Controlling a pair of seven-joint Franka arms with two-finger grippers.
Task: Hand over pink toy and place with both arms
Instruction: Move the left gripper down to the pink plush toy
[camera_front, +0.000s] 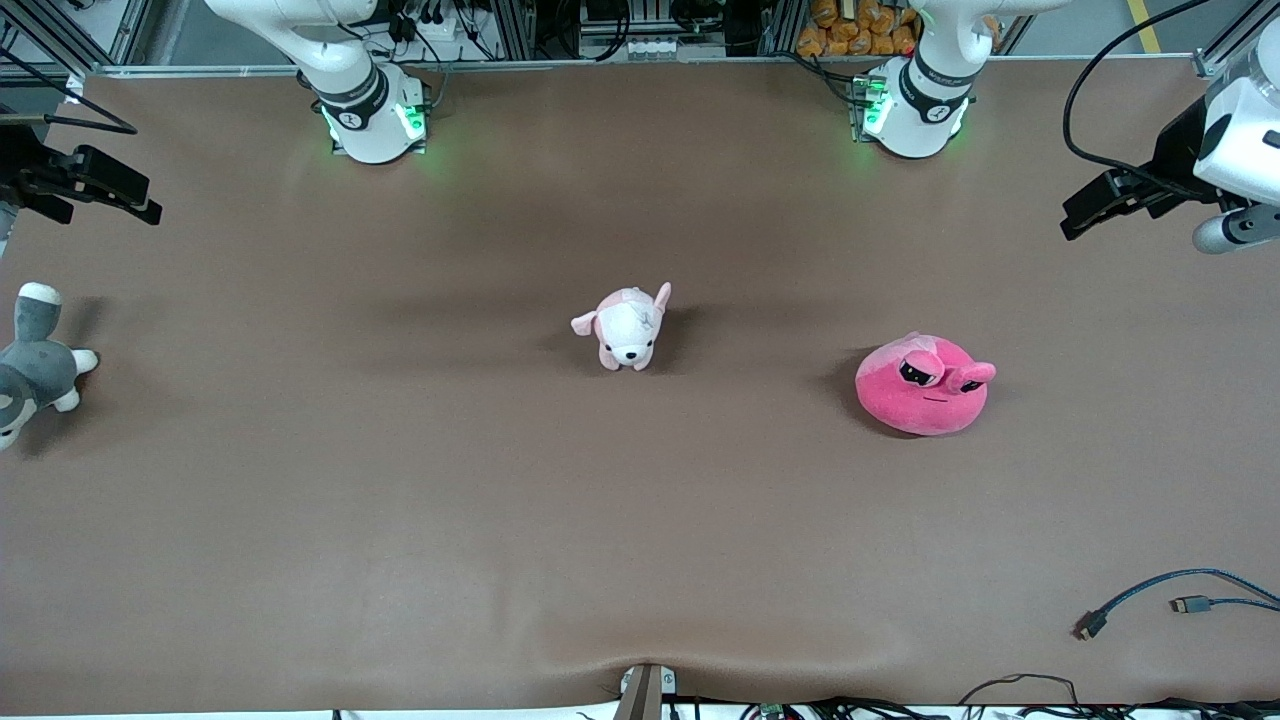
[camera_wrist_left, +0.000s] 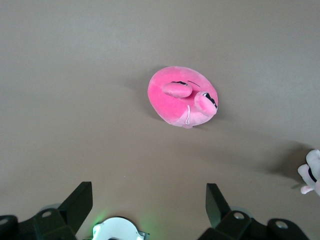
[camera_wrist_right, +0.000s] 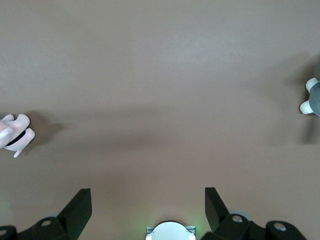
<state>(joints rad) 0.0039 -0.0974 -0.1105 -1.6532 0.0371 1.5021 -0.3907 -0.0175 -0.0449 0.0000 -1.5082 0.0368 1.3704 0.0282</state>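
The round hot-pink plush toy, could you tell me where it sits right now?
In the front view the round hot-pink plush toy rests on the brown table toward the left arm's end, beside the pale pink-and-white puppy plush and slightly nearer the camera.

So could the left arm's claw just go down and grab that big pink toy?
Probably yes: the left claw is open above bare table, and the pink toy sits alone at that arm's end, nothing touching or covering it.
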